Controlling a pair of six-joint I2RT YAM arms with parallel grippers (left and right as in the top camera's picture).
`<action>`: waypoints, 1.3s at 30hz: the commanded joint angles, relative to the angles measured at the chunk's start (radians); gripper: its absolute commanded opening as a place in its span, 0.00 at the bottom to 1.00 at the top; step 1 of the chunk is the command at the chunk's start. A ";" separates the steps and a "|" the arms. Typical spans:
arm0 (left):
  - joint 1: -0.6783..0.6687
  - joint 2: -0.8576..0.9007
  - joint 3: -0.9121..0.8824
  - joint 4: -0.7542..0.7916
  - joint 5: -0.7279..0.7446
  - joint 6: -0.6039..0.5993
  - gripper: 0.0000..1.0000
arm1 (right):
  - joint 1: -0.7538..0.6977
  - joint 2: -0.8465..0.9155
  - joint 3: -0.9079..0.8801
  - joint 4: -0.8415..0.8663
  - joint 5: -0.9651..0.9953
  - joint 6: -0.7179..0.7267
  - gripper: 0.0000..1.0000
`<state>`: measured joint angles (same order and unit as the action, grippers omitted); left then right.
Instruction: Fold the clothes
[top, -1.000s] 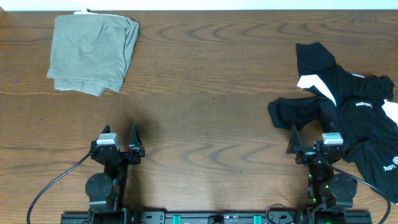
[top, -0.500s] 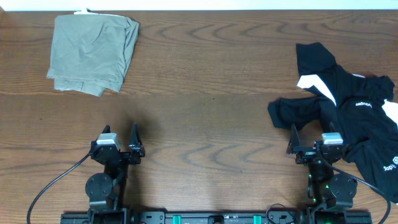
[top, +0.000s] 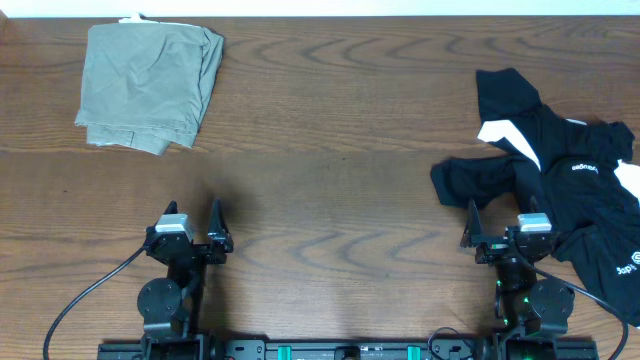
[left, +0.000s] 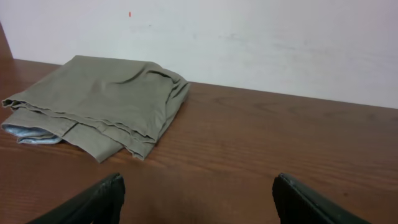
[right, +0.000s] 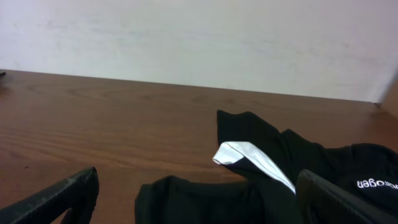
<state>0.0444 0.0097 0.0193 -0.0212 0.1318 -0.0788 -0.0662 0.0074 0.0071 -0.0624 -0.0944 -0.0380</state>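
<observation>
Black clothes (top: 560, 190) lie in a crumpled heap on the wooden table (top: 330, 150) in the overhead view, just ahead of your right pincer (top: 500, 222) and spilling past its outer side. Whether the cloth touches it, you cannot tell from here. That pincer stands spread wide and holds nothing. Your left pincer (top: 193, 212) is also spread and empty, with bare wood around it. A folded olive-khaki garment (top: 150, 85) lies well ahead of it, slightly to its outer side, near the far edge.

In the left wrist view, your left pincer (left: 196, 205) shows its two dark fingers (left: 93, 202) far apart. The olive-khaki garment (left: 106, 102) lies ahead and to the left, by the pale wall (left: 249, 43).

In the right wrist view, your right pincer (right: 198, 190) is wider still. The clothes (right: 186, 199) begin between its fingers (right: 56, 196) and run ahead to the right, with a white panel (right: 252, 158) folded over and a small white logo (right: 376, 183) at the right edge.
</observation>
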 joint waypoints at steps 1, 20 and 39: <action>0.004 0.001 -0.014 -0.038 0.033 -0.009 0.78 | -0.005 0.000 -0.002 -0.003 -0.014 -0.015 0.99; 0.004 0.001 -0.014 -0.038 0.033 -0.009 0.78 | -0.005 0.000 -0.002 0.016 -0.196 0.152 0.99; 0.004 0.001 -0.014 -0.038 0.033 -0.009 0.78 | -0.006 0.003 -0.002 0.014 -0.535 0.943 0.99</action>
<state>0.0444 0.0097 0.0196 -0.0216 0.1318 -0.0788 -0.0662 0.0078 0.0071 -0.0414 -0.5999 0.8616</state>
